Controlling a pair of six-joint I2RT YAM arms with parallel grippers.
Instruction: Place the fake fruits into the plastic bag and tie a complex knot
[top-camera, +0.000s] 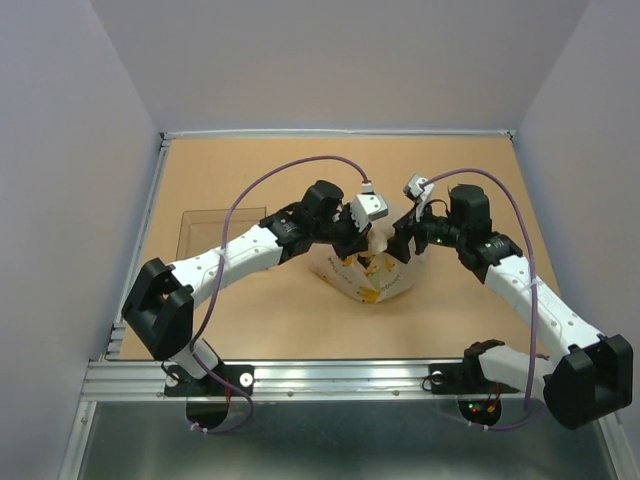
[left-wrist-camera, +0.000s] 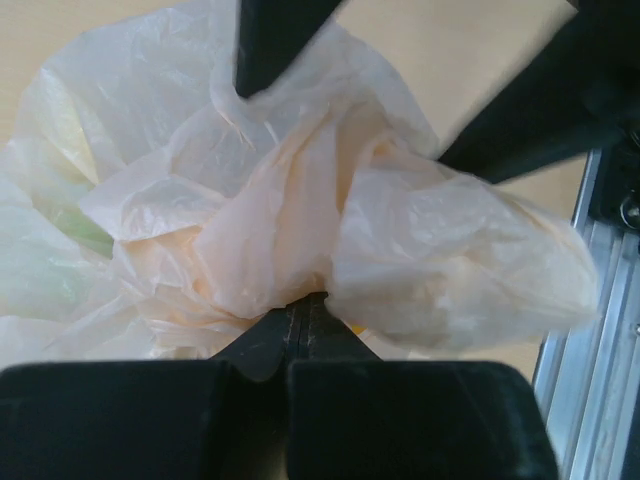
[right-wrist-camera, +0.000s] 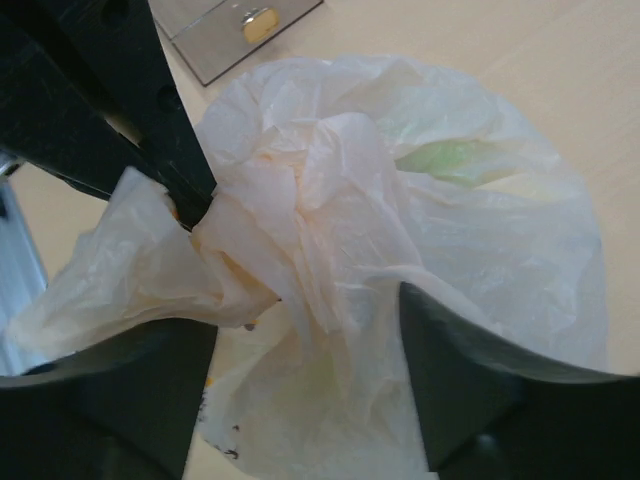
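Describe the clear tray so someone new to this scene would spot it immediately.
On the tan table, look left of the crumpled bag at its centre. The tray lies flat just beyond the left arm, toward the table's left edge. Unlike the soft printed bag, it is a rigid, see-through rectangle.

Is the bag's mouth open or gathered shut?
Gathered shut: the plastic bag is bunched at its top into a wad, pinched by the left gripper.
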